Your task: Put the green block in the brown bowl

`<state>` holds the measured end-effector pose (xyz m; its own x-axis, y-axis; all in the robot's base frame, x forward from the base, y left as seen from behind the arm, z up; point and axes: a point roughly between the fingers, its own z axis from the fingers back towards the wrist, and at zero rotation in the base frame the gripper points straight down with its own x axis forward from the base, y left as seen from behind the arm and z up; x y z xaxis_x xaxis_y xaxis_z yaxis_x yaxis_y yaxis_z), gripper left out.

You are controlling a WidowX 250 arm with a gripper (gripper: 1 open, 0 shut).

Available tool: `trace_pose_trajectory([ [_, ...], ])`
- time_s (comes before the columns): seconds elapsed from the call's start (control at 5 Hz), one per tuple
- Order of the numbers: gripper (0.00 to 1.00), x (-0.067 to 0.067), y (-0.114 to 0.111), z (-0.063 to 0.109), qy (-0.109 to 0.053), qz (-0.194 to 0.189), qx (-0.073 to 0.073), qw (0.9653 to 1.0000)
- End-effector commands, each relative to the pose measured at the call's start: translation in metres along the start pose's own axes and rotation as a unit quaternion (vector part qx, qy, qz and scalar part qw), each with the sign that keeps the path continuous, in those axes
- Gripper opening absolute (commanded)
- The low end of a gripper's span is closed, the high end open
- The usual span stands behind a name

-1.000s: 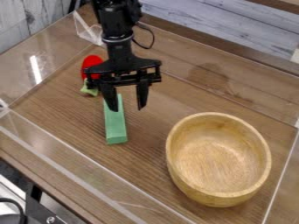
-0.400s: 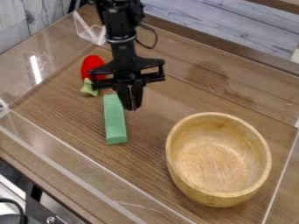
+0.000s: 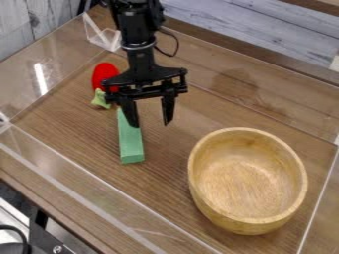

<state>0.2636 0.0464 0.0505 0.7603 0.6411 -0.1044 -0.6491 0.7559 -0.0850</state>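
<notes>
The black gripper point(image 3: 147, 111) points straight down, its jaws parted and holding nothing, only the left one over the far end of the green block point(image 3: 129, 139). The block lies flat on the wooden counter point(image 3: 79, 189), left of the empty brown bowl point(image 3: 248, 179). A red toy point(image 3: 103, 75) sits behind.

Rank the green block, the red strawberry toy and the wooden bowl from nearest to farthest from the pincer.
Measured from the pincer:
1. Green block, directly under its left finger.
2. Red strawberry toy, just behind, to the picture's left.
3. Wooden bowl, off to the front right.
</notes>
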Motion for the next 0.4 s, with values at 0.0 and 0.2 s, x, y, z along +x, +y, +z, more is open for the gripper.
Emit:
trace_pose_trajectory([
  [0.0,0.0,0.0092,-0.0028,0.0114,-0.024,0.004,-0.013,0.9996],
  [0.2,1.0,0.0097,-0.0033,0.0125,-0.02,0.008,-0.017,0.9996],
])
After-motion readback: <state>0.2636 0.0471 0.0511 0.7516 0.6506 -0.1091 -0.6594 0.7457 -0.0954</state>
